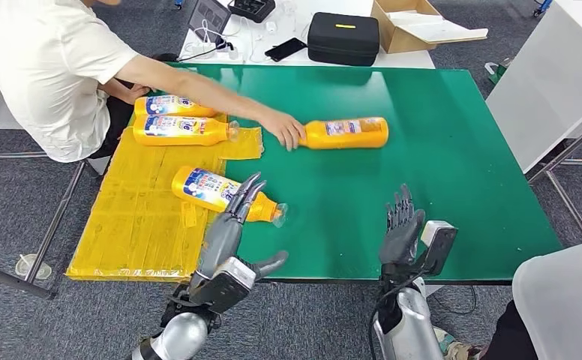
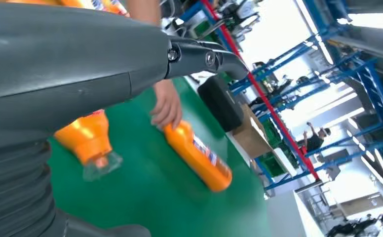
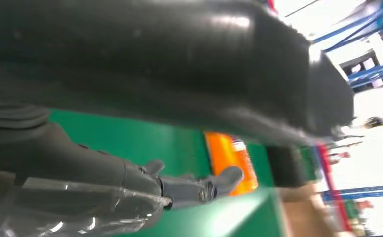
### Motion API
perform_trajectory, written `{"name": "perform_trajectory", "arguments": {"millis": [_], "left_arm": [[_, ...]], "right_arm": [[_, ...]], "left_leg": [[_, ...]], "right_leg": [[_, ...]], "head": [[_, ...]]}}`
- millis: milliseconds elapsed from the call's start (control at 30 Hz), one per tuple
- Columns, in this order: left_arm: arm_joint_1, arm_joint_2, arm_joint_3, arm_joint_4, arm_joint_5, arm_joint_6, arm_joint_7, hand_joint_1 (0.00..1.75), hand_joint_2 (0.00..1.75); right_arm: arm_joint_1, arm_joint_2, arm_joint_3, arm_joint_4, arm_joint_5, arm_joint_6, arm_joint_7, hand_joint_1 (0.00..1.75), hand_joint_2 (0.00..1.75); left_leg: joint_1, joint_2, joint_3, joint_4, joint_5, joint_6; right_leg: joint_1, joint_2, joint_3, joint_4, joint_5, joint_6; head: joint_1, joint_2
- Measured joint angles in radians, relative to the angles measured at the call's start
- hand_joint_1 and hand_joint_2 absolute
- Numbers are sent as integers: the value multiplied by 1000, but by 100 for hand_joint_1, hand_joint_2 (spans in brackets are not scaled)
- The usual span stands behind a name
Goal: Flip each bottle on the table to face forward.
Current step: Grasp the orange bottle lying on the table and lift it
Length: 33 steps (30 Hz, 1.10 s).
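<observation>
One bottle [image 1: 224, 194] under left hand [image 1: 237, 212] fingers [image 1: 249, 189], spread, not grasping

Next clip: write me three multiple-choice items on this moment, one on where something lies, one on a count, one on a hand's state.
1. The person's hand touches a bottle lying on:
A. yellow sheet
B. green table
C. black case

2. Orange bottles in the head view:
A. two
B. three
C. four

3. The robot's right hand is:
A. open, holding nothing
B. gripping a bottle
C. pressing a box

Answers: 1 B, the bottle lies on the bare green table. 2 C, three lie by the yellow sheet, one apart. 3 A, fingers spread above the table.
</observation>
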<state>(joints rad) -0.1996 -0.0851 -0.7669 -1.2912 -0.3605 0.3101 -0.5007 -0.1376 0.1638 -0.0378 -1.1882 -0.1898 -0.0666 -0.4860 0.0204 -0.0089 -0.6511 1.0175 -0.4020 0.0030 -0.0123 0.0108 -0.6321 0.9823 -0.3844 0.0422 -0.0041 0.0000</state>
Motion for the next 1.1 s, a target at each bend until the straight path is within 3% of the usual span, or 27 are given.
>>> {"name": "perform_trajectory", "arguments": {"millis": [67, 200, 333, 433, 600, 667, 867, 1100], "left_arm": [[21, -16, 14, -6, 58, -12, 8, 0, 175], [53, -39, 37, -23, 192, -56, 44, 0, 175], [69, -49, 45, -34, 223, -68, 54, 0, 175], [75, -51, 49, -36, 226, -58, 51, 0, 175], [74, -56, 50, -36, 219, -32, 38, 0, 175], [74, -60, 50, -36, 216, -27, 37, 0, 175], [72, -70, 51, -35, 225, -22, 40, 0, 175], [68, -80, 52, -34, 236, -24, 41, 0, 175]], "right_arm": [[6, -2, -2, -2, 91, -100, -10, 0, 175], [12, -19, 34, -22, 433, -406, -63, 0, 175], [14, -39, 72, -31, 580, -507, -61, 0, 175], [3, -71, 109, -26, 794, -578, -13, 0, 175], [-47, -126, 153, 35, 1097, -618, 76, 0, 175], [-62, -136, 159, 63, 1162, -621, 93, 0, 175], [-112, -153, 179, 167, 1251, -618, 156, 0, 175], [-229, -179, 238, 377, 1256, -528, 215, 0, 175]], "left_leg": [[0, 0, 0, 0, 0, 0], [0, 0, 0, 0, -1, 0], [0, 0, 0, 0, -1, 0], [0, 0, 0, 0, -1, 0], [0, 0, 0, 0, 0, 1], [0, 0, 0, 0, 0, 1], [0, 0, 0, 0, 0, 1], [0, 0, 0, 0, 0, 1]], "right_leg": [[0, 0, 0, 0, 0, 0], [0, 0, 0, 0, 0, 0], [0, 0, 0, 0, 0, 0], [0, 0, 0, 0, 0, 0], [0, 0, 0, 0, 0, 0], [0, 0, 0, 0, 0, 0], [0, 0, 0, 0, 0, 0], [0, 0, 0, 0, 1, 1]], "head": [[0, 0], [0, 0], [0, 0], [0, 0], [0, 0], [0, 0], [0, 0], [0, 0]]}}
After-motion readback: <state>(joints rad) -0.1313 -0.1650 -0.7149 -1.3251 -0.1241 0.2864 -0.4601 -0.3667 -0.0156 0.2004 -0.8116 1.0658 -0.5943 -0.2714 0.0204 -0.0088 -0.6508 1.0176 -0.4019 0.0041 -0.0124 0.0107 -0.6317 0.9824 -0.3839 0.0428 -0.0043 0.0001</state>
